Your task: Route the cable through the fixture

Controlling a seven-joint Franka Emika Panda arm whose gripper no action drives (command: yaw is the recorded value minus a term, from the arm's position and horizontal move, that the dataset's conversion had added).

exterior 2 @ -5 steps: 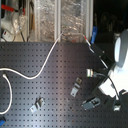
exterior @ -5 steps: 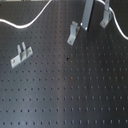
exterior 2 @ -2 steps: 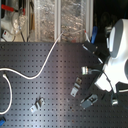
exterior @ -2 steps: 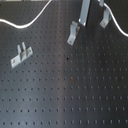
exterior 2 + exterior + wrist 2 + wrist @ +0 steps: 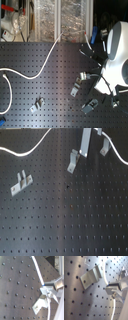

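A robotics lab bench.

The desk (image 5: 75, 223) is a black perforated breadboard, its threaded holes in a regular grid, with small metal brackets (image 5: 21, 182) bolted to it. Beyond the desk's far edge in the second exterior view stand clear storage bins (image 5: 60, 19) and tangled wiring (image 5: 14, 15). A white robot arm (image 5: 116, 55) leans over the desk.

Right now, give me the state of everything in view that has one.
Cable: loose on the board, one stretch gripped; whether threaded, cannot tell.
Gripper: shut on the cable, low over the board.
Bracket by the gripper: upright, cable close beside it.
Lone bracket: upright at the first exterior view's left, no cable near it.
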